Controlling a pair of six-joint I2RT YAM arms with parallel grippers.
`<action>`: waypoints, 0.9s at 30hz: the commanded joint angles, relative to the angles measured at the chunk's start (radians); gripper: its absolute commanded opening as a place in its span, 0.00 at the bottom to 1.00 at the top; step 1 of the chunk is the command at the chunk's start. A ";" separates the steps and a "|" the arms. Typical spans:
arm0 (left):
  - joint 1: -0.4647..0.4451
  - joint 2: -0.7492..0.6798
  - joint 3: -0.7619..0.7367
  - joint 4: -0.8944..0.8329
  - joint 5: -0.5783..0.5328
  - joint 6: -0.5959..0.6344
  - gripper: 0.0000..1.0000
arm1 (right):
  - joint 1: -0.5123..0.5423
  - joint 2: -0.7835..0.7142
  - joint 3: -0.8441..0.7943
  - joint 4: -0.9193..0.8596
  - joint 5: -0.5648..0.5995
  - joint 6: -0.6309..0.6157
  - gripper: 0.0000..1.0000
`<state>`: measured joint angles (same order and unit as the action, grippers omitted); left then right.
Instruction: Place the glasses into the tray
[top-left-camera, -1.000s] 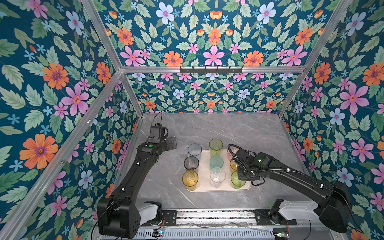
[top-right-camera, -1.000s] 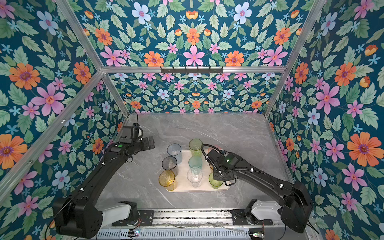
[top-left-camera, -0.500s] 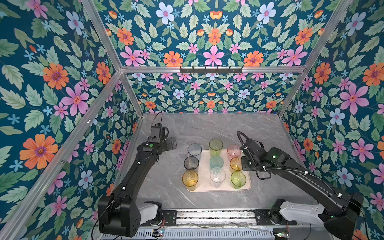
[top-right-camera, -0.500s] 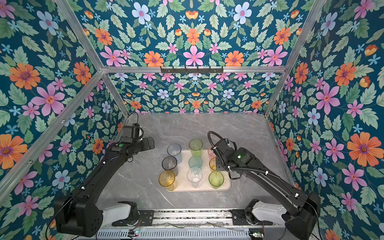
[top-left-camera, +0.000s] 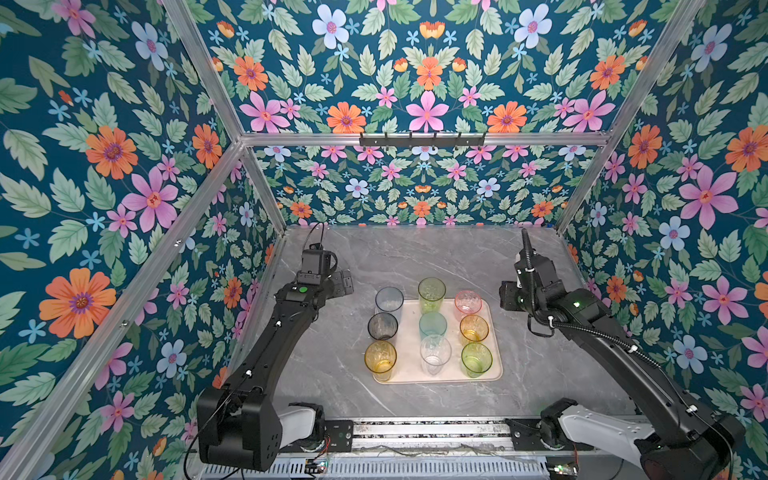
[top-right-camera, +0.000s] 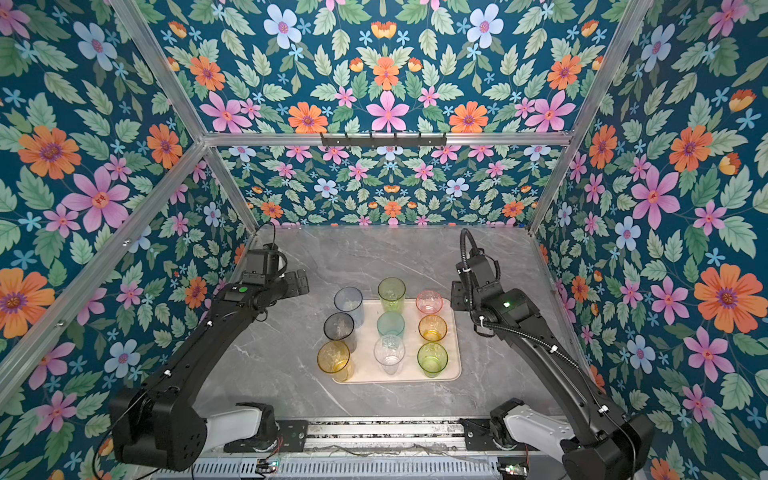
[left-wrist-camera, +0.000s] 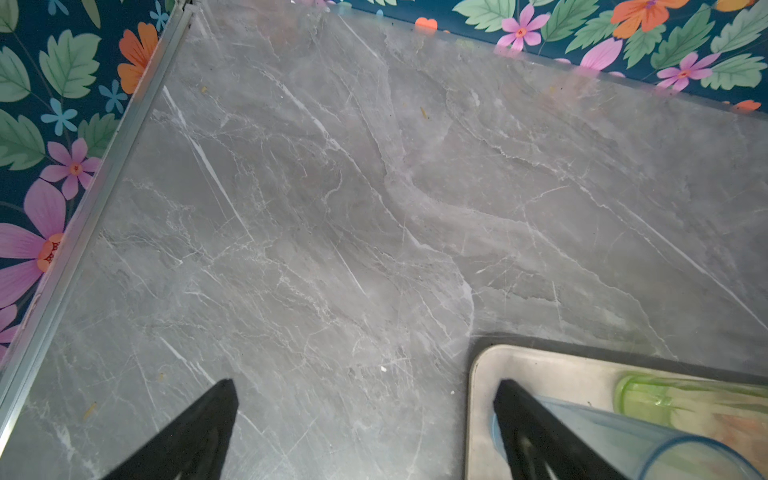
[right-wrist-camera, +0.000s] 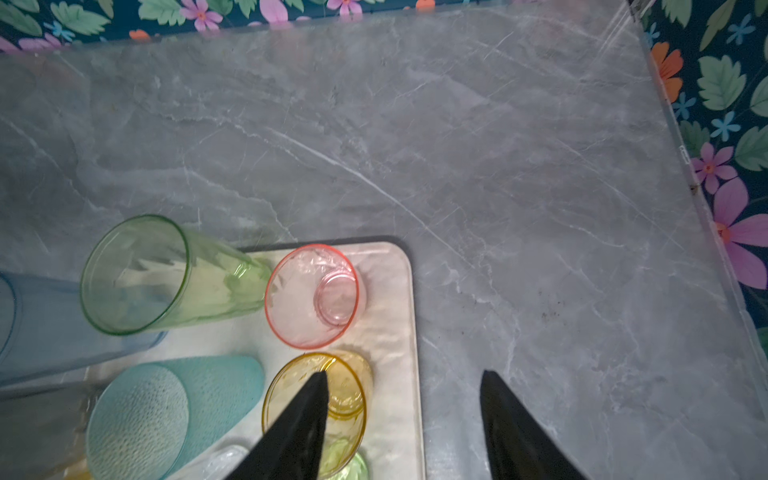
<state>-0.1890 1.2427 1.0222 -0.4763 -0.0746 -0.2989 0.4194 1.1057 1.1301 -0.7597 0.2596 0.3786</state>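
The pale pink-beige tray (top-left-camera: 451, 376) lies mid-table in both top views, with the glasses upright on it in three rows. A blue glass (top-left-camera: 389, 300), a tall green glass (top-left-camera: 431, 291) and a pink glass (top-left-camera: 468, 301) stand at the back. In the middle are a grey one (top-left-camera: 382, 326), a teal one (top-left-camera: 432, 324) and a short amber one (top-left-camera: 473, 328). A tall amber glass (top-left-camera: 380, 357), a clear one (top-left-camera: 435, 351) and a short green one (top-left-camera: 476, 357) stand in front. My left gripper (top-left-camera: 343, 282) hangs open left of the tray's back corner. My right gripper (right-wrist-camera: 403, 395) is open and empty above the tray's right edge (right-wrist-camera: 411, 316).
Floral walls with metal rails close in the grey marble table (top-left-camera: 415, 253) on three sides. The left wrist view shows the tray's corner (left-wrist-camera: 482, 374) and the blue glass (left-wrist-camera: 602, 436) beside one fingertip (left-wrist-camera: 511, 399). The arm bases sit on the front rail (top-left-camera: 415, 430).
My right gripper has risen off the tray's right column, drawn back to the right and opened wider, with nothing in it. The left arm has not moved.
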 joint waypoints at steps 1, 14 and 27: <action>0.002 -0.030 -0.018 0.077 -0.035 -0.018 0.99 | -0.063 0.000 -0.019 0.104 -0.052 -0.060 0.66; 0.003 -0.174 -0.239 0.425 -0.327 -0.065 1.00 | -0.236 0.015 -0.191 0.357 -0.022 -0.087 0.97; 0.002 -0.132 -0.566 0.972 -0.567 0.192 0.99 | -0.408 0.024 -0.433 0.684 0.064 -0.035 0.99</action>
<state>-0.1879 1.0794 0.4671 0.3336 -0.5816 -0.1925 0.0185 1.1286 0.7311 -0.2295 0.2832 0.3412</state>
